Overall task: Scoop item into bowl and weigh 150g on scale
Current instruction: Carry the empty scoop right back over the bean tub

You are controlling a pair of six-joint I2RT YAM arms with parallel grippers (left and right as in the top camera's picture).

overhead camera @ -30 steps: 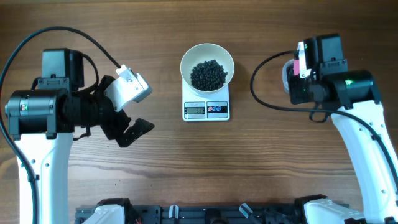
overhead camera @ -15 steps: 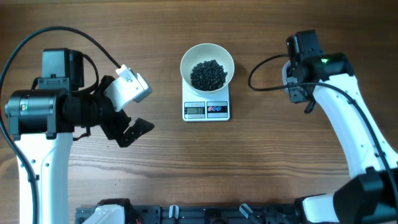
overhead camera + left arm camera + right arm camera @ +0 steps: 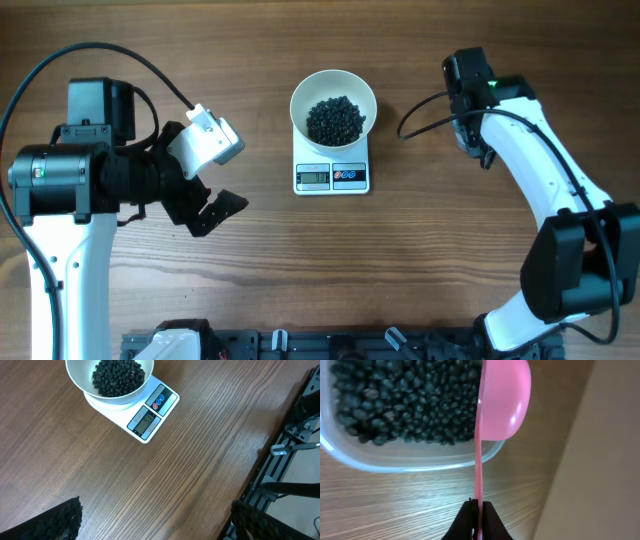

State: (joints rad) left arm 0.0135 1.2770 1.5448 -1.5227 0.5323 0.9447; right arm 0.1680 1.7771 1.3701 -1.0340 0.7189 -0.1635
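The white bowl (image 3: 333,105) holds a heap of black beads (image 3: 334,120) and stands on the white scale (image 3: 332,176). The left wrist view has the same bowl (image 3: 80,382), beads (image 3: 117,375) and scale (image 3: 147,420) at its top. My left gripper (image 3: 212,182) hangs open left of the scale, with bare wood between its fingertips (image 3: 60,520). My right gripper (image 3: 478,512) is shut on the thin handle of a pink scoop (image 3: 502,400). The scoop's cup sits on edge over the rim of a clear tub (image 3: 395,462) full of beads (image 3: 405,400). What the cup holds does not show.
In the overhead view the right arm (image 3: 470,85) covers the tub and scoop, right of the scale, with a black cable (image 3: 415,110) looping beside it. A black rail (image 3: 330,345) runs along the table's front edge. A beige surface (image 3: 600,460) fills the right of the right wrist view.
The right arm has moved down, turning its wrist as it went. The left arm, bowl and scale have stayed put.
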